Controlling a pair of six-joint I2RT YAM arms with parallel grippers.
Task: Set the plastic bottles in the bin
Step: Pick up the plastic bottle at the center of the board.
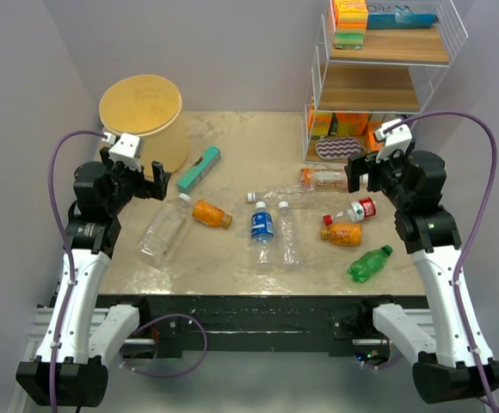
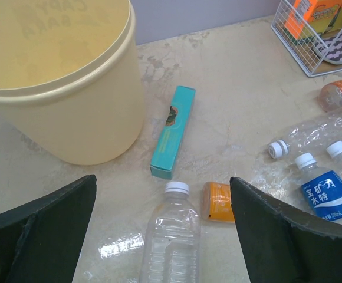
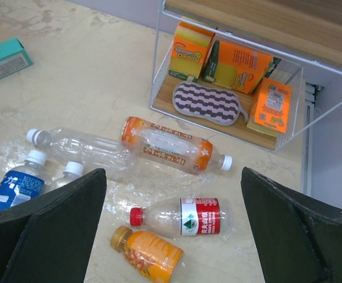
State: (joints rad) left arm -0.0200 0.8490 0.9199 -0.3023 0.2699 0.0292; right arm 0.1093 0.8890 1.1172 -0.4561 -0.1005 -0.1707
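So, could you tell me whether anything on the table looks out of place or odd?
The teal box beside the bin stands out: it lies among the plastic bottles but is no bottle. The bottles themselves all lie on their sides, scattered over the table. I see no spill.

- The beige marbled table point(image 1: 232, 138) in front of me carries everything.
- At 10 o'clock stands the yellow-tan bin point(image 1: 146, 120), with the teal box point(image 1: 199, 168) lying just beside it.
- At 8 o'clock lie a large clear bottle point(image 1: 163, 230) and a small orange bottle point(image 1: 212, 213).
- Near the centre lie the blue-labelled bottle point(image 1: 261, 225), a slim clear bottle point(image 1: 288, 241) beside it, and a long clear bottle point(image 1: 284, 196) at their caps.
- From 3 to 4 o'clock lie the orange-labelled bottle point(image 1: 323, 178), red-labelled bottle point(image 1: 357, 210), second orange bottle point(image 1: 342, 234) and green bottle point(image 1: 368, 263).
- At 2 o'clock stands the white wire rack point(image 1: 317, 86).
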